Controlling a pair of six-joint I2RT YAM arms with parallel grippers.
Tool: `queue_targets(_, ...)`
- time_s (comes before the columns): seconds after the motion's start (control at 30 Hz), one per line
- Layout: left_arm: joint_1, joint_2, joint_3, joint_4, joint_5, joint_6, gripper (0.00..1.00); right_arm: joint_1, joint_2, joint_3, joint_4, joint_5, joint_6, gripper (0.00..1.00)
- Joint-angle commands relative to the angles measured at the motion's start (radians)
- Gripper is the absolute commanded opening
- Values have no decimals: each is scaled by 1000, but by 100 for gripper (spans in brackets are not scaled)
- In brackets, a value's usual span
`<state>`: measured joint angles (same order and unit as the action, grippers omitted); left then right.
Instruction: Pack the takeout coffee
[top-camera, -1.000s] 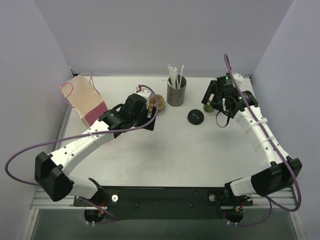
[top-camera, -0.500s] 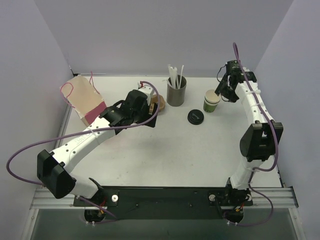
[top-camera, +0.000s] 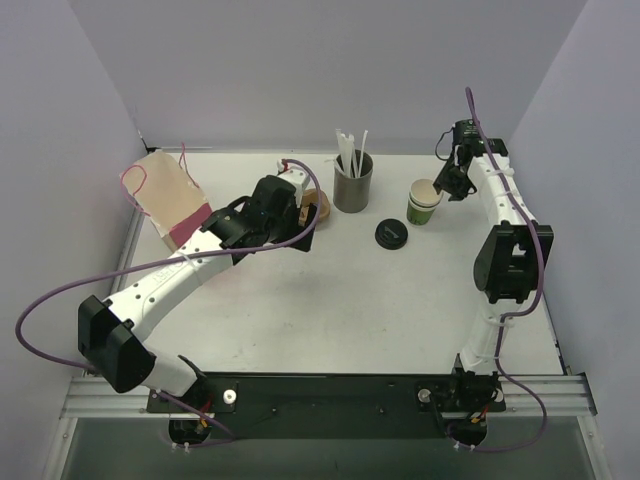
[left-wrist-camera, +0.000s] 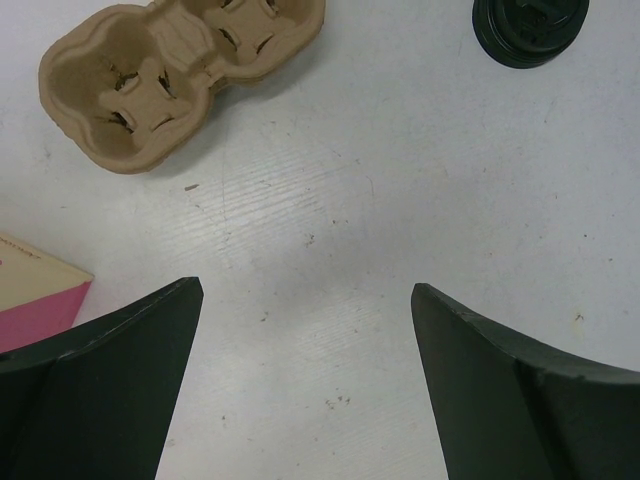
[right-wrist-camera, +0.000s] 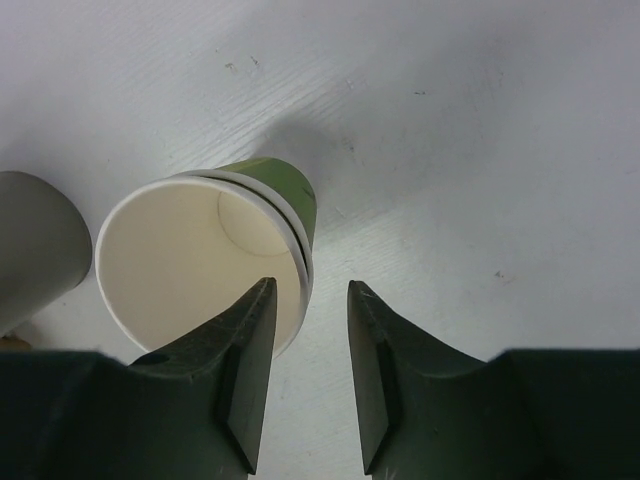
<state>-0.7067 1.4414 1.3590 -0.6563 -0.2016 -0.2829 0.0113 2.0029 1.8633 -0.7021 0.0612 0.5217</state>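
The takeout coffee is in view with its dark top off. Its black round lid (top-camera: 390, 234) (left-wrist-camera: 530, 25) lies flat on the table. Its green paper cup (top-camera: 424, 201) (right-wrist-camera: 205, 255) with a pale cream, empty inside stands upright at the back right. My right gripper (top-camera: 447, 185) (right-wrist-camera: 308, 285) hangs over that cup's right rim. Its jaws are narrowed with a gap left; one finger covers the rim and the other is over bare table. My left gripper (top-camera: 298, 232) (left-wrist-camera: 307, 290) is wide open above bare table, holding nothing.
A brown cardboard cup carrier (top-camera: 318, 205) (left-wrist-camera: 170, 70) lies just beyond the left gripper. A grey cylinder of white straws (top-camera: 352, 180) (right-wrist-camera: 35, 245) stands left of the green cup. A cream and pink paper bag (top-camera: 170, 200) (left-wrist-camera: 30, 290) lies at the back left.
The right arm came down and its gripper moved to the cup's right rim. Its jaws narrowed. The left arm shifted slightly.
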Motion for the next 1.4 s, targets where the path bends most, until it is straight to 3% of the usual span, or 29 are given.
queue_targets(0.0, 7, 8, 54, 3, -1, 10, 97, -4, 19, 46, -28, -12, -3, 27)
queue_targets(0.2, 9, 17, 54, 0, -2, 5, 97, -4, 40, 59, -30, -24, -5, 17)
queue_targets(0.43, 10, 24, 63, -11, -10, 5, 98, -4, 59, 76, -40, -35, -8, 16)
queue_targets(0.63, 12, 25, 66, -14, -12, 5, 98, -2, 47, 97, -50, -34, -11, 0)
queue_targets(1.37, 24, 25, 51, -11, 2, 10, 97, -5, -76, 148, -46, -26, 9, 0)
